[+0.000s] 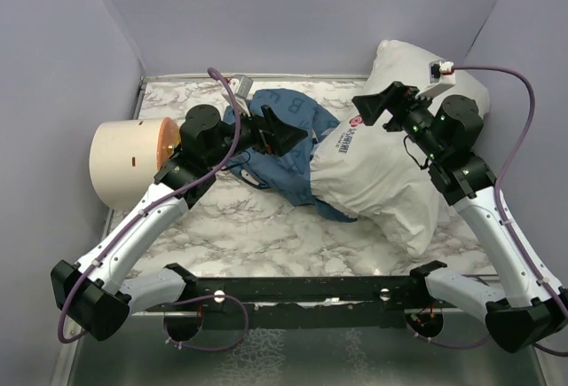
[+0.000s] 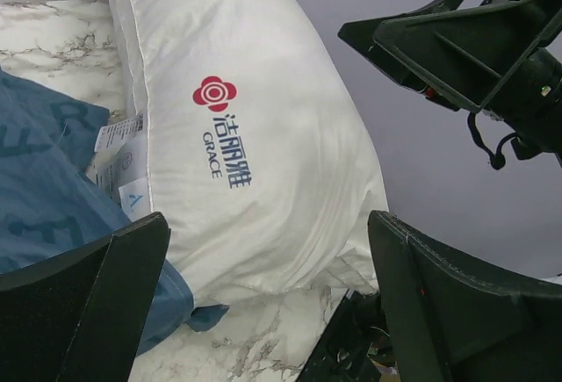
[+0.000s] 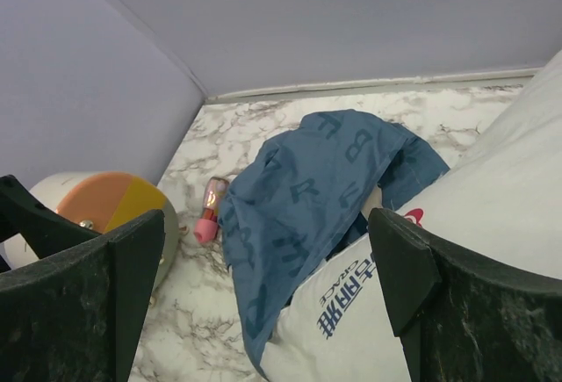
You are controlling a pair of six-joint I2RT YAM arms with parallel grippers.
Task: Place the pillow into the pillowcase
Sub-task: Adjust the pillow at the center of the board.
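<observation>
With your left gripper and right gripper both spread wide and empty, and the pillow slumped on the right, its logo end touching the crumpled pillowcase just left, you risk pinching both cloth layers together, sealing the mouth

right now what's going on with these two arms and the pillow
Two robot arms hover over a marble table, meant to get a white pillow into a blue lettered pillowcase. The pillowcase lies crumpled beside the pillow's logo end, and the pillow is not in it yet. The left gripper and right gripper are both open and hold nothing.
</observation>
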